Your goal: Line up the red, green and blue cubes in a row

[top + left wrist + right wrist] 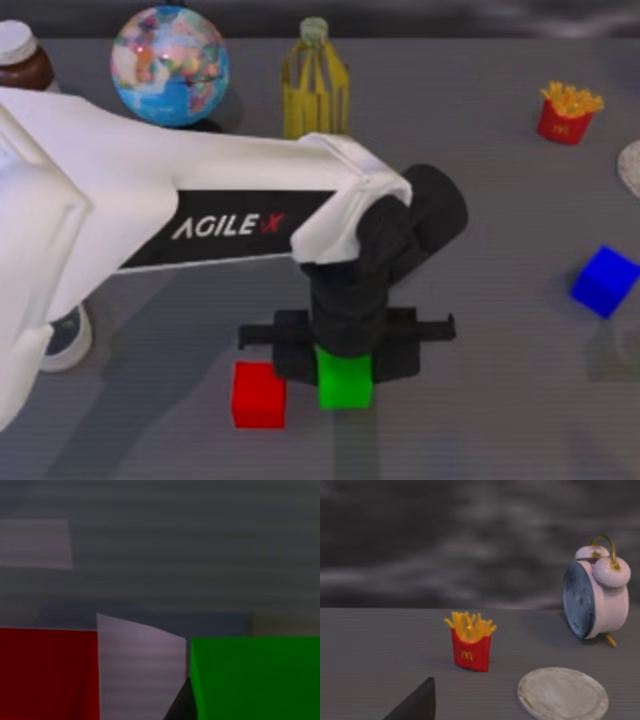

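The green cube [345, 382] sits on the table near the front middle, with the red cube [259, 394] just to its left and a small gap between them. My left gripper [345, 372] reaches down over the green cube and is shut on it. In the left wrist view one dark fingertip [183, 704] lies against the side of the green cube [255, 677], and the red cube [47, 672] stands beside it. The blue cube [604, 281] lies alone at the right. My right arm is outside the top view; one of its fingertips [417, 705] shows, held wide with nothing by it.
A globe [170, 65], a yellow bottle [315, 85] and a brown jar [20, 60] stand along the back. A fries carton [568, 112] and a plate [631, 168] are at the back right, with an alarm clock [597, 600] near them. My left arm spans the table's left half.
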Robot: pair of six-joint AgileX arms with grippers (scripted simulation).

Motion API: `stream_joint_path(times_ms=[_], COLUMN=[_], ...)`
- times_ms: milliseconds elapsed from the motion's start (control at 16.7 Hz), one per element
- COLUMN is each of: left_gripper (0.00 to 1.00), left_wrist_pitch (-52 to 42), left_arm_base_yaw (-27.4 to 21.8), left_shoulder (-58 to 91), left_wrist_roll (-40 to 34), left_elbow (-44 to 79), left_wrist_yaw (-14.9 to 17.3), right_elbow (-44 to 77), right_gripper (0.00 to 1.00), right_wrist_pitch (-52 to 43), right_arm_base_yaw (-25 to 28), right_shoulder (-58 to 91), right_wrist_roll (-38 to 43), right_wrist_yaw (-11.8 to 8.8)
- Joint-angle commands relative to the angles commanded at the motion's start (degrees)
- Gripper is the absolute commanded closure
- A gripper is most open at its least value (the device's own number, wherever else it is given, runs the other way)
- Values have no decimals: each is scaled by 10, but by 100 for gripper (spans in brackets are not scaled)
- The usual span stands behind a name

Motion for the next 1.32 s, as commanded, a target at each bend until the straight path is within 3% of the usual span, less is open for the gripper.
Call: stream_joint_path(times_ms=[720, 1320], left_gripper=[2, 0], left_wrist_pitch=[0, -2], left_arm_base_yaw=[0, 1], left_shoulder=[0, -1], left_wrist_roll=[0, 0], left_elbow=[0, 2], left_wrist_yaw=[0, 0], right_elbow=[0, 0], right_gripper=[0, 0], right_wrist_pitch=[0, 0], right_arm_base_yaw=[0, 0], right_shoulder=[0, 0], right_wrist_roll=[0, 0], right_wrist_yaw=[0, 0])
